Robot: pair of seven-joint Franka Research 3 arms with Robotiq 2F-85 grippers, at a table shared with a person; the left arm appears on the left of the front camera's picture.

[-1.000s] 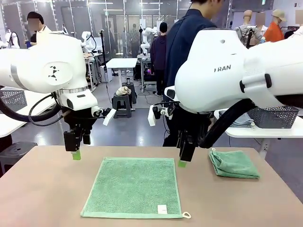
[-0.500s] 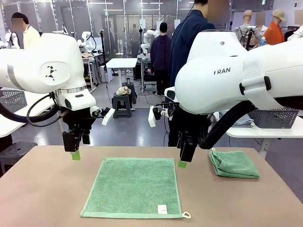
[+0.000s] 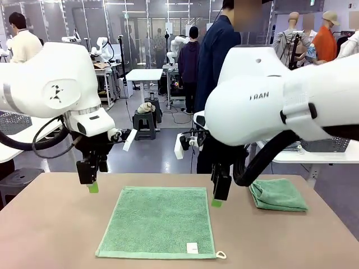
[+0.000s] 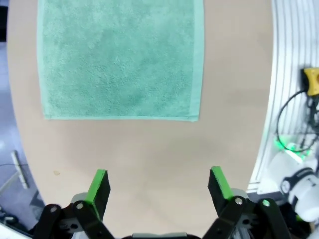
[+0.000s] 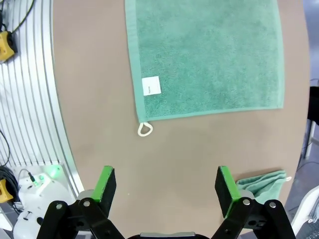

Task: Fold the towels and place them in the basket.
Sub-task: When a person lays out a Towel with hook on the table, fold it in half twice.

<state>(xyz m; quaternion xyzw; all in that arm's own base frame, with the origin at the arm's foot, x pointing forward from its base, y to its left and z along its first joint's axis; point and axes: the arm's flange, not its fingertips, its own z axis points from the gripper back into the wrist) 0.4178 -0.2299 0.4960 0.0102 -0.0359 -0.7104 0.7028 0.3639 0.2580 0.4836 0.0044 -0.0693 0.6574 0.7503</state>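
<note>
Towels number 2 here: the flat towel (image 3: 159, 220) lies spread open in the middle of the table (image 3: 50, 235), its white tag (image 3: 192, 247) at the near right corner, and the folded towel (image 3: 279, 195) sits in a loose bundle well off to the right. Neither is in the basket (image 3: 331, 145), which seems to be the dark latticed box on the white side table (image 3: 291, 156) behind the right arm (image 3: 269, 106), though most of it is hidden. The step in hand looks like the start of the fold on the flat towel. The left gripper (image 3: 92, 185) hangs over bare table to the left of the towel's far left corner, jaws spread wide and empty. The right gripper (image 3: 217, 199) hangs just off the right edge near the far right corner, jaws likewise wide with nothing between them. In both wrist views the towel's edge lies ahead of the open jaws, with bare table between. The next move calls for both grippers to close in on the 2 near corners, pinch the hem without bunching the cloth, then carry that edge evenly toward the far edge so the halves line up
</note>
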